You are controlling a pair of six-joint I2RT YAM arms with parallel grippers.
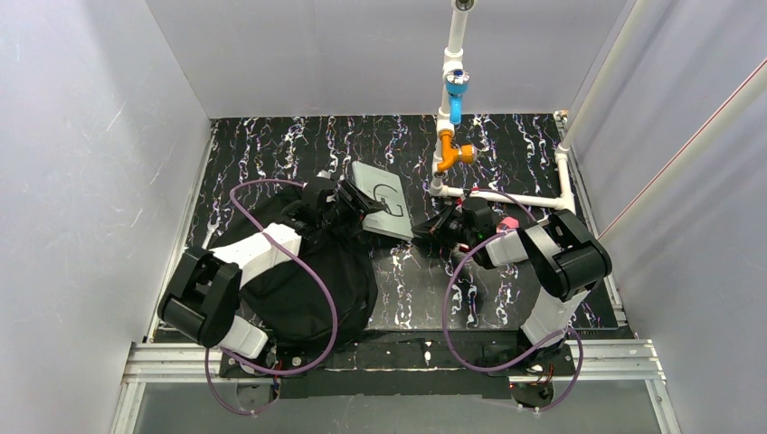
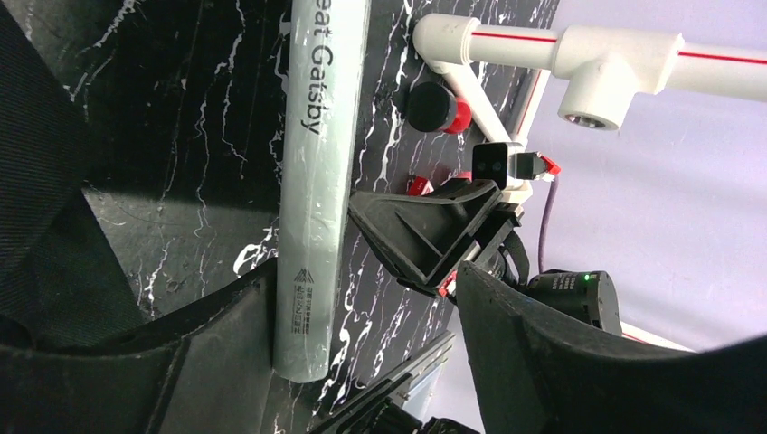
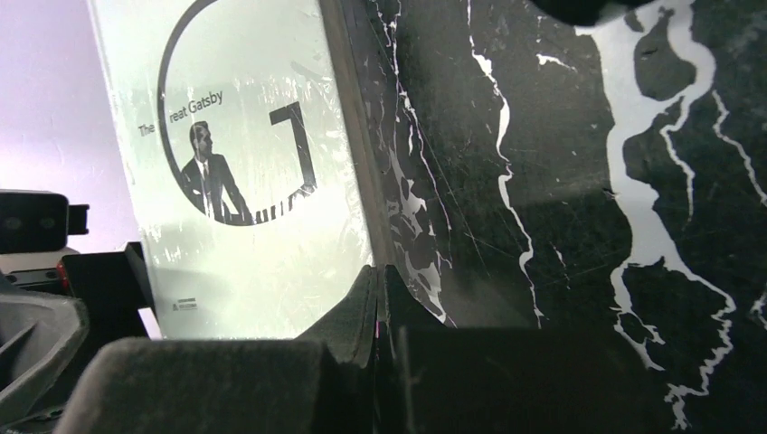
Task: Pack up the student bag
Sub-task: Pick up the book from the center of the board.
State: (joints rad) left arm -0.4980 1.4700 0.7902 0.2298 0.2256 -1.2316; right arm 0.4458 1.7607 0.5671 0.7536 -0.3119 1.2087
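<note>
Student bag [image 1: 307,280]: lying slumped on the near-left part of the desk [image 1: 411,294], under the left arm and just beside the book [image 1: 382,201].
Bag axis: seemingly running from the near edge toward the book. The arm is hiding its mouth, so I cannot tell which way it is facing.
Left gripper [image 1: 346,195]: jaws standing wide, straddling the book's spine with one finger touching it, likely lining up a pinch.
Right gripper [image 1: 440,226]: closed tight, holding nothing, and nosing at the book's opposite edge, probably bracing it.
Book axis: running near to far, with the spine facing the bag.

A lab test cell: grey panels [image 1: 90,136] enclose a marbled tabletop [image 1: 271,149] and aluminium rail [image 1: 398,355].
</note>
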